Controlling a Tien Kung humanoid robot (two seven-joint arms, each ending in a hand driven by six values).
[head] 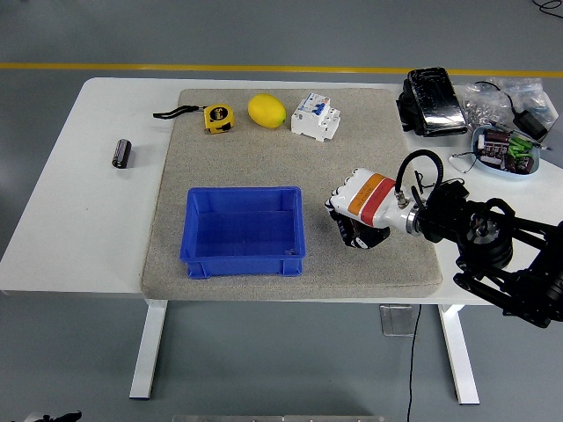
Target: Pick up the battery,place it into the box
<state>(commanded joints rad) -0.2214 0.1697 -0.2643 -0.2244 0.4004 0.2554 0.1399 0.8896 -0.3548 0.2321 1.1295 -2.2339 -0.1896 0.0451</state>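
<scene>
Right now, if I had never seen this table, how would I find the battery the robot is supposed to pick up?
Start at the grey mat covering most of the white table, then look just right of the blue box. The battery is there, held in the right robot hand. Everything else nearby, the tape measure, lemon and blue box, sits on the mat.

The right robot hand (pixel 356 218) has a white back crossed by an orange band and a red band, with black fingers (pixel 345 230) beneath. A silver wrist ring joins it to a black forearm (pixel 479 233) of bulky round joints, where a black cable (pixel 413 171) loops above.
</scene>
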